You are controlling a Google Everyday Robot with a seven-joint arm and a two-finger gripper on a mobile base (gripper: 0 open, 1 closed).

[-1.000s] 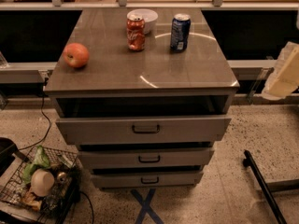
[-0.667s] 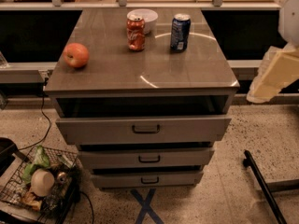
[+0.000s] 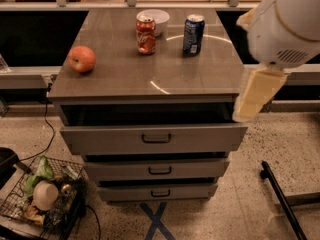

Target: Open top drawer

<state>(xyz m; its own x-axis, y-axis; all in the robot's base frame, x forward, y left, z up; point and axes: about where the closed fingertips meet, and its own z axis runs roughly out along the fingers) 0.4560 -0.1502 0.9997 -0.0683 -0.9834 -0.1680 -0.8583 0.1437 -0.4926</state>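
Note:
The top drawer is the widest grey front of the cabinet. It has a small dark loop handle at its centre. It stands pulled out a little, with a dark gap between its top edge and the cabinet top. My gripper shows as a cream piece hanging below the white arm joint at the right. It is well above the drawer's right end, off to the side of the handle and not touching it.
Two narrower grey drawers sit below. On the cabinet top are an apple, a red can, a blue can and a white bowl. A wire basket stands at the floor's left and a black bar lies at its right.
The arm has swung in from the right edge toward the cabinet and now is high above the drawer's right end. The drawer and the objects on top have not moved.

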